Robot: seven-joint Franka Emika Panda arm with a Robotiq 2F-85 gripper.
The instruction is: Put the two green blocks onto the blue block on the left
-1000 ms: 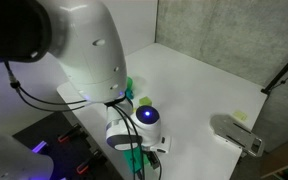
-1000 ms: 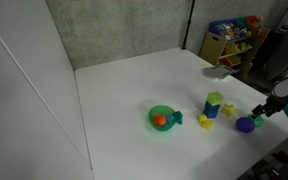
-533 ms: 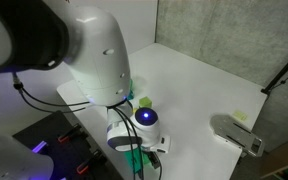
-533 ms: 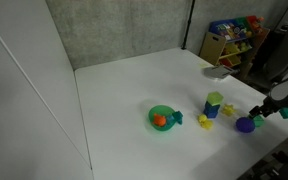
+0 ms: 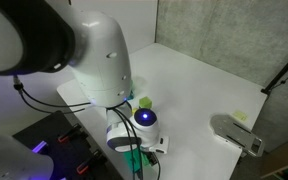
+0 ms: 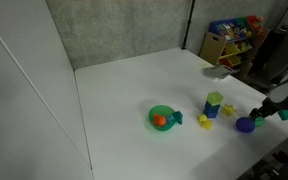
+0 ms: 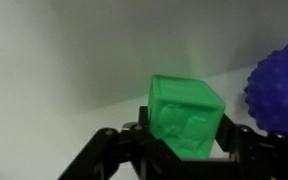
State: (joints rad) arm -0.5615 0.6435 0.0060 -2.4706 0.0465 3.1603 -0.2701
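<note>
My table (image 6: 124, 95) holds the blue ball (image 7: 282, 90), just beside my gripper (image 7: 184, 132). Its jaws are closing on 1 green block (image 7: 184, 105) at opposite flat faces; I judge it light, rigid and slick. The other green block (image 6: 215, 98) appears to top the blue block (image 6: 212, 111).

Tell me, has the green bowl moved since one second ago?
No. In an exterior view the green bowl keeps its place, with the same gap to the blue block.

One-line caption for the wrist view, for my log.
End effector closes on a green block above the white table, blue ball alongside.
</note>
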